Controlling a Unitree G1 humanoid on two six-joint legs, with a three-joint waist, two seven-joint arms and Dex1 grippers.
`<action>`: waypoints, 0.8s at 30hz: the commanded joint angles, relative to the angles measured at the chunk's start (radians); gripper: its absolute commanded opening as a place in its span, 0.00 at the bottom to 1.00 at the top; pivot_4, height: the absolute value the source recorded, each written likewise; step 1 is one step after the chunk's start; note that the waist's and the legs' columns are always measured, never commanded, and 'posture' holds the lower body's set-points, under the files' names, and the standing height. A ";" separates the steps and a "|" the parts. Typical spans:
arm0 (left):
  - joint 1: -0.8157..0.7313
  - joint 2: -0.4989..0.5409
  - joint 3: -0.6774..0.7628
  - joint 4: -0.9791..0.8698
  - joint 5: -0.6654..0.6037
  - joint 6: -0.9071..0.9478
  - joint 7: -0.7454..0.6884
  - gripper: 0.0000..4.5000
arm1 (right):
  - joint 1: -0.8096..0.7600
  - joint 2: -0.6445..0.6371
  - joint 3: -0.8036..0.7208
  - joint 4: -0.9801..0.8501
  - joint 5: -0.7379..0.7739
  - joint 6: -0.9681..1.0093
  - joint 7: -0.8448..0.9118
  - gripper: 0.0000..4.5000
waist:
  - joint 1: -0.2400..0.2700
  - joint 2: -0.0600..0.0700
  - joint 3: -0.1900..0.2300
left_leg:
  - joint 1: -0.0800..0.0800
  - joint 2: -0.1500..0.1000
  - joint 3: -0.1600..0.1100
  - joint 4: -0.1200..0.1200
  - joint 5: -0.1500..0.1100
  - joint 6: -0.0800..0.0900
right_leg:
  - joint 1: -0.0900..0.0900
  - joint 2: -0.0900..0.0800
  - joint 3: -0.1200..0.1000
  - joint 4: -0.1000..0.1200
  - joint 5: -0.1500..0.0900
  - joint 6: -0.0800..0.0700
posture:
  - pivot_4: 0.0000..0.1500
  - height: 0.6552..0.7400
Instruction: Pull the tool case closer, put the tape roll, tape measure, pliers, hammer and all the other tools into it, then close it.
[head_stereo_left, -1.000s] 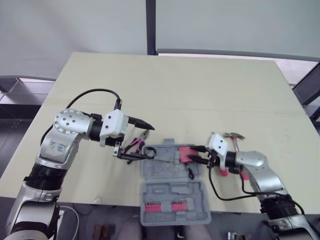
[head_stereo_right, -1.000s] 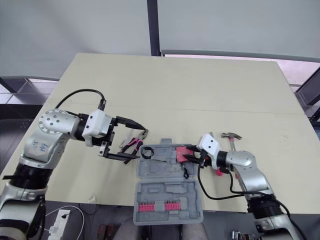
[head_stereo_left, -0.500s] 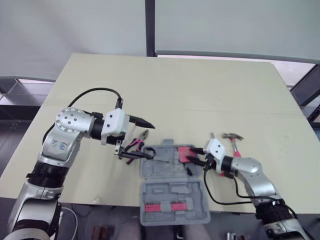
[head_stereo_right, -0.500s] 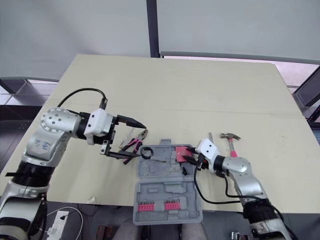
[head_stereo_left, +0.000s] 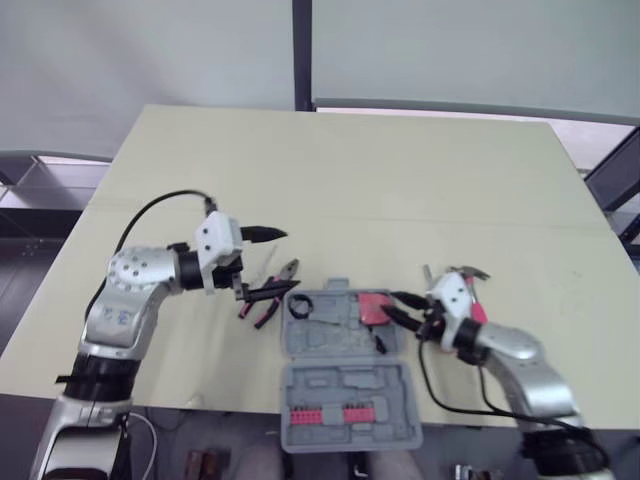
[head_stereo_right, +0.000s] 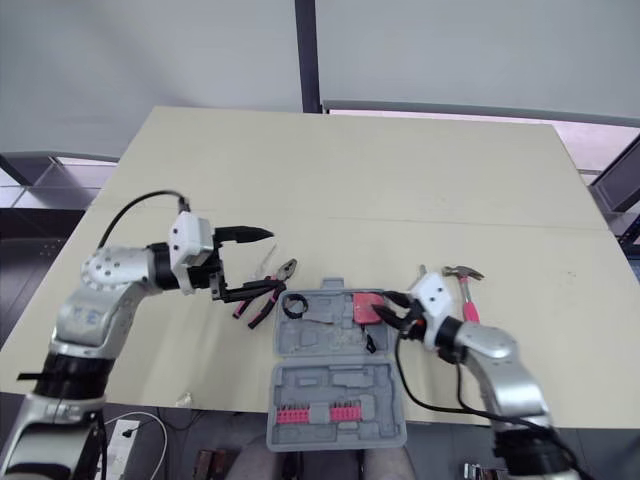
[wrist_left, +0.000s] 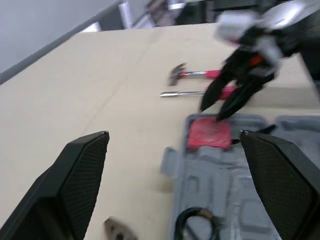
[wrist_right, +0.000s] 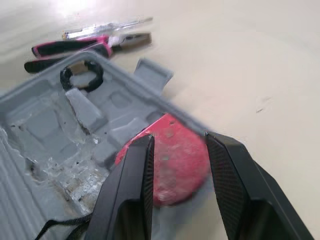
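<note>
Cream-coloured table (head_stereo_left: 400, 180) is carrying the whole job, with the grey plastic tool case (head_stereo_left: 330, 340) lying open at its near edge between the two arms, seemingly drawn close enough for both to load it. The case's far half is taking the tools, while its near half is showing a row of red bits (head_stereo_left: 325, 413).

The left gripper (head_stereo_left: 285, 262) is hovering just off the case's left side. Its fingers are spread wide and holding nothing, angled down over the pink-handled pliers (head_stereo_left: 265, 300), which look like the next pick-up.

The right gripper (head_stereo_left: 392, 306) is reaching in over the case's right end, its fingers parted and straddling the red tape measure (wrist_right: 170, 160). That tool is sitting in a moulded recess at the case's far right corner. Whether the pads are touching it cannot be told, but the spread suggests a release rather than a grip.

The hammer (wrist_left: 195, 75) is lying on the table just right of the case, partly behind the right wrist and within that arm's reach. A slim steel-shafted tool (wrist_left: 185, 93) is lying beside it, and a clear-handled screwdriver (wrist_right: 107, 27) is resting next to the pliers.

The black tape roll (head_stereo_left: 300, 305) is sitting inside the case at its far left corner. With two items packed, four out on the table and the lid not yet closed, the loading appears well short of halfway.
</note>
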 joint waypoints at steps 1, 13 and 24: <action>0.119 0.048 0.165 -0.053 -0.071 0.069 0.045 1.00 | 0.136 -0.136 -0.216 -0.075 0.074 0.065 0.069 0.38 | 0.003 0.000 0.000 | 0.000 0.000 -0.001 0.000 0.000 0.000 | 0.000 0.000 0.000 -0.001 0.000 0.000 | 1.00 1.00; 0.403 0.308 0.445 0.426 0.053 -0.206 0.006 1.00 | 0.511 -0.454 -0.786 0.496 -0.029 -0.185 0.273 0.99 | 0.012 -0.003 0.001 | 0.022 0.000 0.003 -0.018 -0.003 0.004 | 0.017 -0.001 0.003 -0.018 -0.002 -0.003 | 1.00 1.00; 0.365 0.241 0.427 0.356 -0.016 -0.114 0.020 1.00 | 0.434 -0.439 -0.741 0.516 -0.032 -0.242 0.236 0.99 | -0.004 0.001 0.002 | 0.021 0.000 0.003 -0.018 -0.001 -0.002 | 0.016 -0.002 0.002 -0.018 -0.002 -0.003 | 1.00 1.00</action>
